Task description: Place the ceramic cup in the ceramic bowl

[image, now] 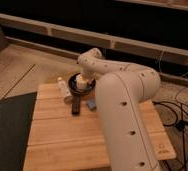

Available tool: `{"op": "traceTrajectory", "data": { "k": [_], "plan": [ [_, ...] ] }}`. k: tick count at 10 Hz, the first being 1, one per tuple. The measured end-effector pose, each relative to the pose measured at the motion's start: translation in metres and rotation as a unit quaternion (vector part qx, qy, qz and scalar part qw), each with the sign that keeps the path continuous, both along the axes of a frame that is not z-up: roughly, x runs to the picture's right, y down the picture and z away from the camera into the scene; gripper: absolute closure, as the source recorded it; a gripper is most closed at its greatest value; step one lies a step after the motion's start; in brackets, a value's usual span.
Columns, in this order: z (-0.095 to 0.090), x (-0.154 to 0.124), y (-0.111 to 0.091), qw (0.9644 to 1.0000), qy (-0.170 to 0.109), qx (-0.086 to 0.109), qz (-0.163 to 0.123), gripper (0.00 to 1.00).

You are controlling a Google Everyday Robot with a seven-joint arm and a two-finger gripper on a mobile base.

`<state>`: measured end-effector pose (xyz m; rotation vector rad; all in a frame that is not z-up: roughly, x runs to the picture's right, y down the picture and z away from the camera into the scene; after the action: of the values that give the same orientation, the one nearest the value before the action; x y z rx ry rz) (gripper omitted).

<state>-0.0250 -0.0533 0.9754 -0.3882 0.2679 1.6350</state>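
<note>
The ceramic bowl (pixel 88 89), dark and glossy, stands at the far edge of the wooden table (pixel 62 145). Inside its rim sits the ceramic cup (pixel 80 82), small and cream-white. My gripper (pixel 85 78) is right over the cup, at the end of the white arm (pixel 127 110) that reaches in from the lower right. The wrist covers the right side of the cup and part of the bowl. Whether the cup rests on the bowl's floor is hidden.
A slim white bottle (pixel 63 89) lies just left of the bowl. A dark oblong object (pixel 75 106) and a small blue object (pixel 91 104) lie in front of it. A dark mat (pixel 9 130) runs along the table's left side. Cables (pixel 184 112) trail on the floor at right.
</note>
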Motion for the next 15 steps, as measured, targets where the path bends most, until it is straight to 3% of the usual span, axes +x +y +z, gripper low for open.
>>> {"op": "traceTrajectory", "data": {
  "k": [4,5,11,13,15],
  "plan": [
    [-0.001,-0.005,-0.023,0.9999,-0.006,0.011,-0.001,0.24],
    [-0.001,-0.006,-0.026,0.9999,-0.007,0.013,-0.002,0.2],
    [-0.002,-0.002,-0.031,0.9999,-0.009,0.013,0.006,0.2],
    [-0.026,-0.001,-0.074,0.9983,-0.015,0.054,0.014,0.2],
    [-0.067,-0.002,-0.121,0.9941,-0.032,0.1,0.028,0.2]
  ]
}}
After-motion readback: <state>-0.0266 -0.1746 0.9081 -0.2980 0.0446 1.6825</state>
